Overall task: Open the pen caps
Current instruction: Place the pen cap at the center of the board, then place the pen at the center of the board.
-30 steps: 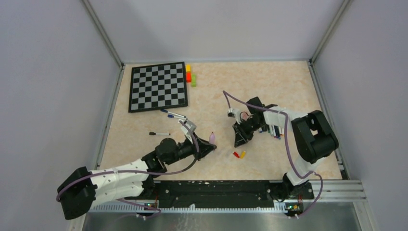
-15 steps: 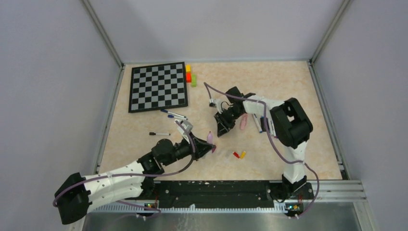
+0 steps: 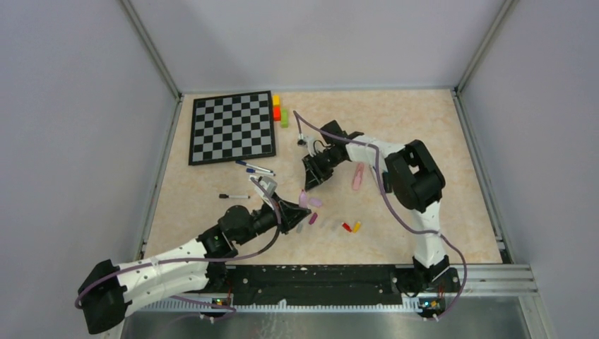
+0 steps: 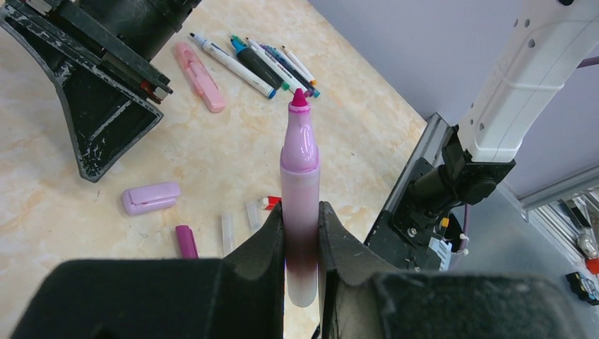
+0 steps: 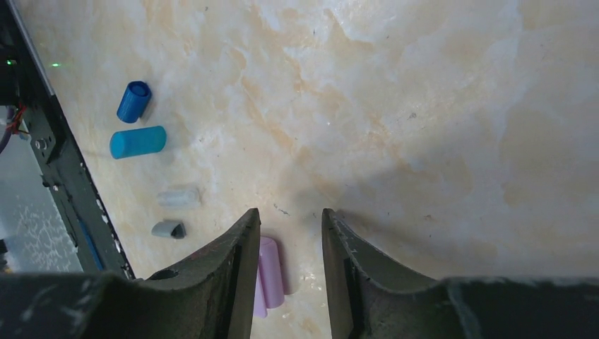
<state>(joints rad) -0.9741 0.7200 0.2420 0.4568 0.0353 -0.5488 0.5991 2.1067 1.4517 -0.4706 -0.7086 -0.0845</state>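
Note:
My left gripper (image 3: 288, 210) is shut on a lilac marker (image 4: 300, 162). The marker is uncapped and its magenta tip (image 4: 299, 99) is bare. In the top view it (image 3: 303, 200) points almost straight up. Its lilac cap (image 4: 150, 198) lies on the table, and also shows in the top view (image 3: 316, 203). My right gripper (image 3: 309, 180) hovers open just above that cap (image 5: 270, 272), which lies by the left finger. In the right wrist view the right gripper (image 5: 289, 213) holds nothing.
Loose caps lie nearby: magenta (image 4: 186, 241), two clear ones (image 4: 227, 229), red (image 3: 346, 227) and yellow (image 3: 357, 226). Blue caps (image 5: 138, 142) and grey caps (image 5: 169, 229) lie near the rail. A pink highlighter (image 3: 357, 176), a pen cluster (image 4: 261, 60), the chessboard (image 3: 233, 127) and blocks (image 3: 277, 111) lie farther off.
My right gripper swung left to the marker's end. The lilac cap is now off the marker and lies on the table. My left gripper shifted slightly left with the marker.

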